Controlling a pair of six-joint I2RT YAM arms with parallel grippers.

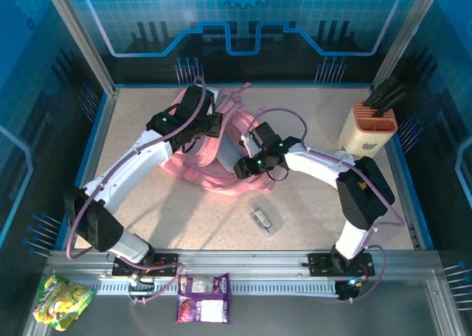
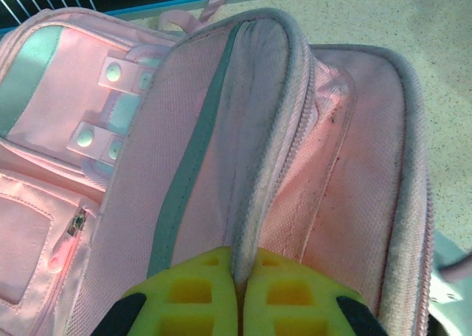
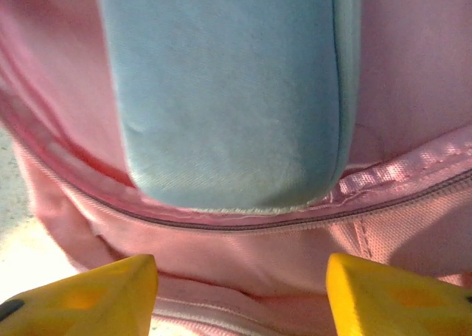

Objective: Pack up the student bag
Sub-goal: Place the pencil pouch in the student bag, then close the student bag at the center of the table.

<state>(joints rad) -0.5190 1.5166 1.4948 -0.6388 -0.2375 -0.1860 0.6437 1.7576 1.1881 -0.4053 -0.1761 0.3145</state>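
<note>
Bright overhead light; soft shadows on the table (image 1: 317,100) beside the bag (image 1: 217,175); right wrist close-up blurred, overexposed left of bag.

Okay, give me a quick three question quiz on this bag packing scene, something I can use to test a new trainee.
1. True or false: the left gripper is clamped on an edge of the student bag.
2. What lies past the bag's zip, straight ahead of the right gripper? A) a pale blue pencil case B) a red bottle C) a book
3. Fill in: the beige holder stands at the far ____ corner of the table.
Key: 1 true; 2 A; 3 right.
</note>
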